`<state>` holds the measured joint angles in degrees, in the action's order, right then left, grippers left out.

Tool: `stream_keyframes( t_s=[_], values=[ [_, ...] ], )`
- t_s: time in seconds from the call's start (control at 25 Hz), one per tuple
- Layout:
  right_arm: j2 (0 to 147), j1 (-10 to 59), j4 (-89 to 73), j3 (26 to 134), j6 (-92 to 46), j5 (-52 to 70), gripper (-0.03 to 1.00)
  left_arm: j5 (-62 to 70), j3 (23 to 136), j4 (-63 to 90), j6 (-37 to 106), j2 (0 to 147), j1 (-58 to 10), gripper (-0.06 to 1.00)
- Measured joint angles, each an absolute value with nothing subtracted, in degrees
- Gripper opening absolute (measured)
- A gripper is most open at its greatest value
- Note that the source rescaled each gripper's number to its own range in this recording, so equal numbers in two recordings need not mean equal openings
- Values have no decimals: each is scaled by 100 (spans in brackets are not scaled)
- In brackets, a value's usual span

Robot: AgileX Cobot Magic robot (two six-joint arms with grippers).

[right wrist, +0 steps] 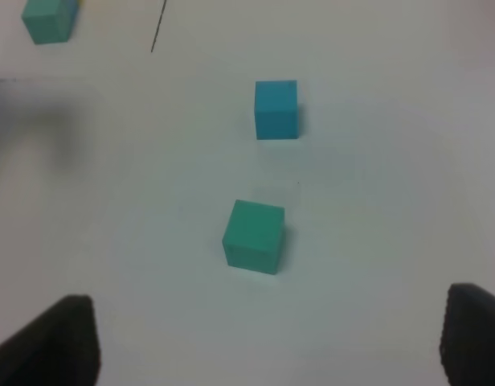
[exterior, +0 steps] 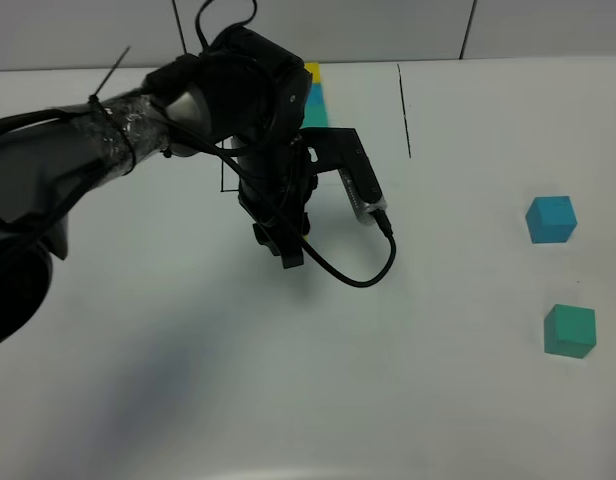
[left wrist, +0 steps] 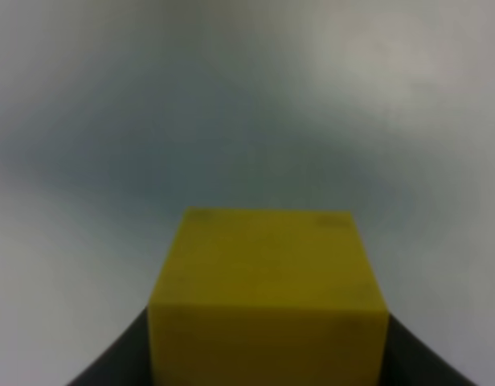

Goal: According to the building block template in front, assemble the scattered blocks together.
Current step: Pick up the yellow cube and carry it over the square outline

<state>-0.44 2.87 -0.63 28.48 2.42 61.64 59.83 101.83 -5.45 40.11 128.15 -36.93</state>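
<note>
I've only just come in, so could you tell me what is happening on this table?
The left gripper holds the yellow cube near the middle of the table, in front of the template, which its arm partly hides. The blue cube and the teal-green cube lie apart on the right. The right gripper is open and empty.

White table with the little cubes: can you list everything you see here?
yellow cube: one, yellow, held by the left gripper
blue cube: one, blue, loose on the right side of the table
teal-green cube: one, teal-green, loose, nearer the camera than the blue cube, apart from it
template: one, yellow and bluish parts showing, far side, rest hidden
black line: one, thin, drawn right of the template
table: one, white
left gripper: one, black, above the table's middle, closed on the yellow cube
right gripper: one, dark, open, seen only in its wrist view
</note>
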Motion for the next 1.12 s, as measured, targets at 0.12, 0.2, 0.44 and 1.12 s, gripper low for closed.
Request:
stream_keyframes(
  t_s=[0.12,0.2,0.44,1.12],
  values=[
    [-44,287,-63,2848,242,6164,72,6030,10491,-545,4204,13121,-3755,0],
    [-44,287,-63,2848,242,6164,72,6035,10650,-539,4364,13286,-3775,0],
    [-44,287,-63,2848,242,6164,72,5895,10919,-527,4673,13620,-3775,0],
    [-44,287,-70,2848,242,6159,72,5805,11003,-521,4984,13834,-3775,0]
  ],
)
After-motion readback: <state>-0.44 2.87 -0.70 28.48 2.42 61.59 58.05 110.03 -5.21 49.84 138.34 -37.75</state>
